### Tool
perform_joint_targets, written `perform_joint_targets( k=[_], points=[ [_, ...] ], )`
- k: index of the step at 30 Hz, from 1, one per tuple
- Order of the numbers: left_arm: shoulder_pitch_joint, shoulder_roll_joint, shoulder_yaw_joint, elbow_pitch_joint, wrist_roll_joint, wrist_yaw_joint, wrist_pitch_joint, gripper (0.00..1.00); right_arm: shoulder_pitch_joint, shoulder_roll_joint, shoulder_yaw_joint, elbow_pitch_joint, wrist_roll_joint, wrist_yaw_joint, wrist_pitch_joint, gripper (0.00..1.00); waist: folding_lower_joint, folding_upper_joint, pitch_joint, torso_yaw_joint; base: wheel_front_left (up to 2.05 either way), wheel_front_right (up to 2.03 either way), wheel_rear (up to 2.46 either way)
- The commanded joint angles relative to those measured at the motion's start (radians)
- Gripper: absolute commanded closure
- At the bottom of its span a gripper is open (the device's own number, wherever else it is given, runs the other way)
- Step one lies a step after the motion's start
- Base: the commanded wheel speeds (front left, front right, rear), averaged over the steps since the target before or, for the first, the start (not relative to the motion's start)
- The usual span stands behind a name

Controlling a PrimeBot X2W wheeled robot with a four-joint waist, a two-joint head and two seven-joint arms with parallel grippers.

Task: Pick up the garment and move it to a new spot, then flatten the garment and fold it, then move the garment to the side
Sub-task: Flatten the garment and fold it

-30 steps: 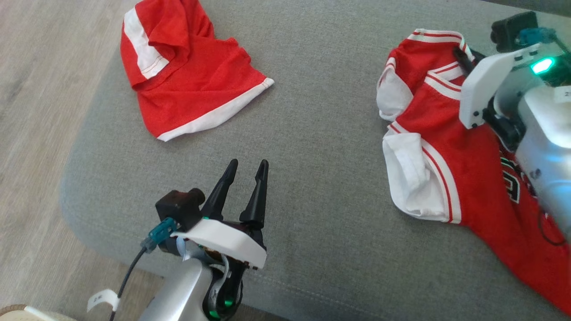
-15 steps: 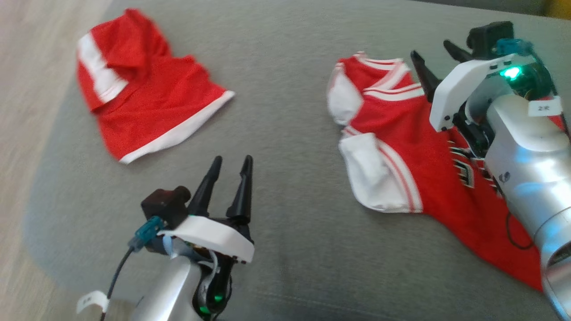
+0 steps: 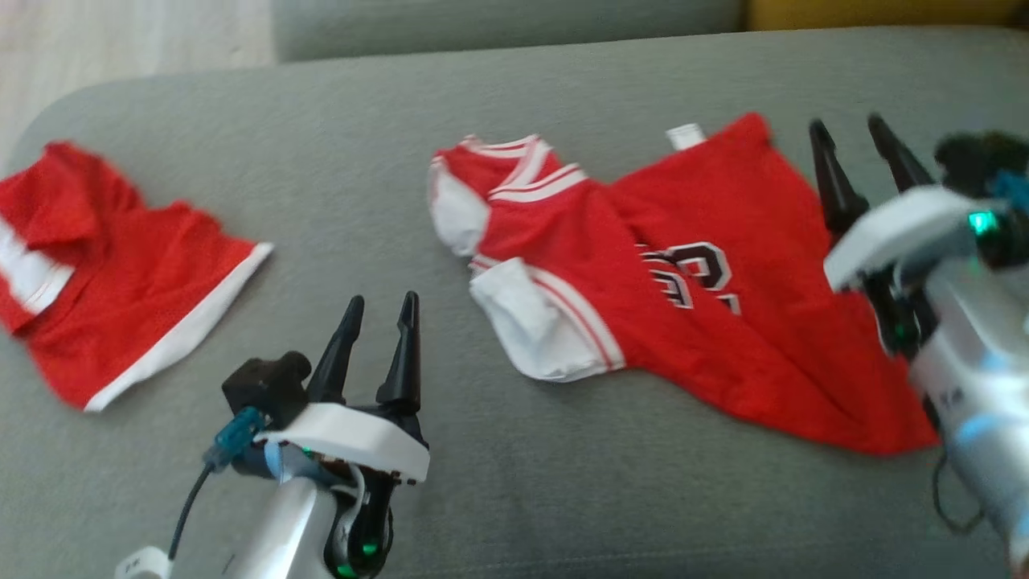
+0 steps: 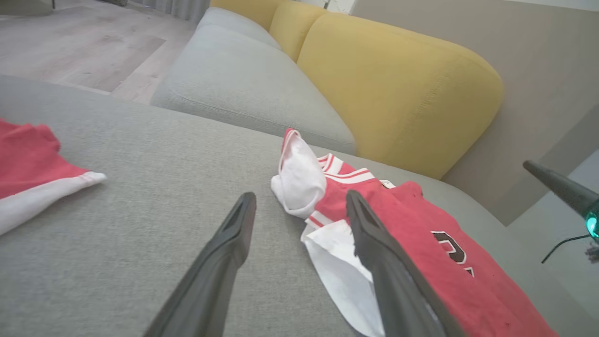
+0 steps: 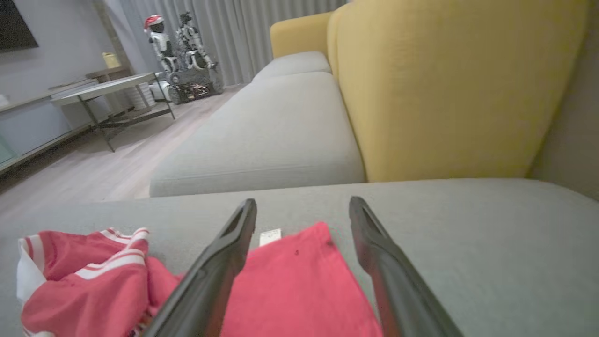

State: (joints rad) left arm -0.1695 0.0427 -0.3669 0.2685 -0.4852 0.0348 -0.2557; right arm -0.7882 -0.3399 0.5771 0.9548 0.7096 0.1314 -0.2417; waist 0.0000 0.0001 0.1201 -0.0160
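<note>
- While both arms hover above the grey cushion (image 3: 563,96), the red jersey (image 3: 707,322) lies loose and crumpled on the cushion's right half; thin soft cloth, red-and-white striped trim, white lining turned out at the armholes, dark outlined lettering partly creased.
- White tag (image 3: 685,135) sticks out of the jersey's edge towards the cushion's back.
- Red shorts (image 3: 120,297), white-banded, rumpled; at the cushion's left end.
- Right gripper (image 3: 846,125): long dark tapered fingers spread, nothing between them; over the cushion's right end.
- Left gripper (image 3: 383,299): fingers spread, empty; near the cushion's front edge.
- Cushion: coarse woven fabric, rounded corners; yellow backrest (image 4: 398,89) behind the cushion, rounded, similar weave.
</note>
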Motion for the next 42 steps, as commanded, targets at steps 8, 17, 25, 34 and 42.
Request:
perform_joint_targets(
  k=[8,17,25,34,42],
  points=[
    [-0.010,0.008,0.069,-0.028,0.031,-0.005,-0.006,0.00,0.324,0.029,-0.291,-0.286,-0.146,-0.001,-0.020,0.00,0.0000,-0.0001,-0.023,-0.126,0.00,0.00,0.00],
    [-0.057,0.008,0.081,0.014,0.073,-0.034,-0.006,0.00,0.566,0.194,-0.505,-0.605,-0.391,-0.001,0.034,0.00,0.0000,-0.0001,0.015,-0.192,0.00,0.00,0.00],
    [-0.181,0.008,0.001,0.244,0.144,-0.051,0.000,0.00,0.651,0.260,-0.561,-0.752,-0.462,-0.001,0.116,0.00,0.0000,-0.0001,0.050,-0.210,0.00,0.00,0.00],
    [-0.296,0.011,-0.005,0.460,0.190,0.030,0.004,0.00,0.670,0.281,-0.561,-0.792,-0.472,-0.001,0.141,0.00,0.0000,-0.0001,0.056,-0.231,0.00,0.00,0.00],
    [-0.320,0.011,0.003,0.535,0.189,0.049,-0.002,0.00,0.683,0.286,-0.564,-0.795,-0.470,-0.001,0.144,0.00,0.0000,-0.0001,0.054,-0.234,0.00,0.00,0.00]
  ],
)
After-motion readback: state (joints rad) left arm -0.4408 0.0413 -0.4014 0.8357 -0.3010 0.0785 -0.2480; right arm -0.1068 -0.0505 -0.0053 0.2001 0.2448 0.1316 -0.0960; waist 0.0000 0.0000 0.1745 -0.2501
